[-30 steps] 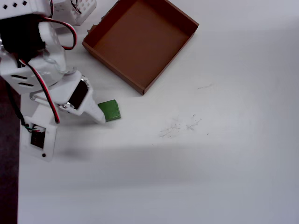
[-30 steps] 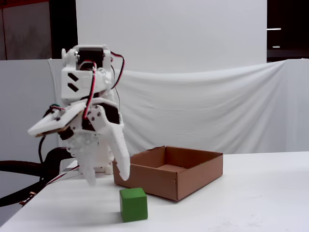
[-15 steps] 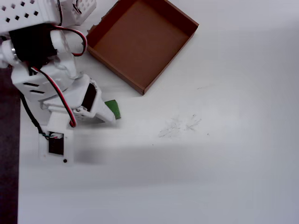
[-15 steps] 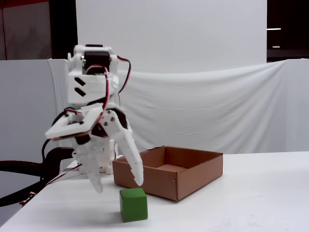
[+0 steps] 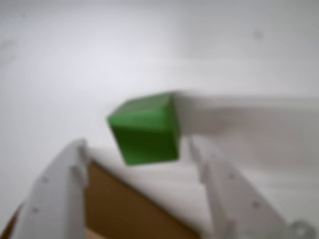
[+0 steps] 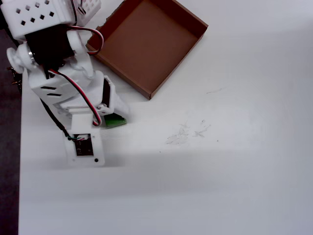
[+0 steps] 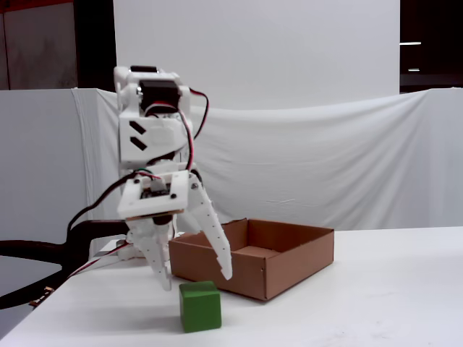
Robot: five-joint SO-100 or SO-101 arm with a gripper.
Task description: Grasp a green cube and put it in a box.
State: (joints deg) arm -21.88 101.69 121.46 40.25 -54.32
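Gripper [image 7: 195,280] part open, holding nothing, hanging just above the green cube [image 7: 200,306] with a clear gap under both white fingers in the fixed view. Same fingers [image 5: 67,184] seen in the wrist view as two pale blurred bars at the lower corners, the green cube [image 5: 146,128] between and beyond them, touching neither. Whole wrist view soft and out of focus, so fine details not readable there. Green cube resting on the white table [image 7: 376,303], near the front corner of the box [image 7: 260,264] but apart from it. In the overhead view, green cube [image 6: 116,120] mostly covered by the white arm [image 6: 73,93]; only a thin green strip visible at its lower right edge, and the fingertips themselves not possible to make out there. Box [image 6: 146,46] lying above and right of the arm in that view, floor flat and brown, nothing inside; top corner cut off by the picture edge. In the wrist view, a brown wedge of the box [image 5: 124,209] visible at the bottom between the fingers. Faint grey scuff marks [image 6: 188,131] on the table to the right of the cube. Pale draped cloth [image 7: 325,159] behind the table in the fixed view.
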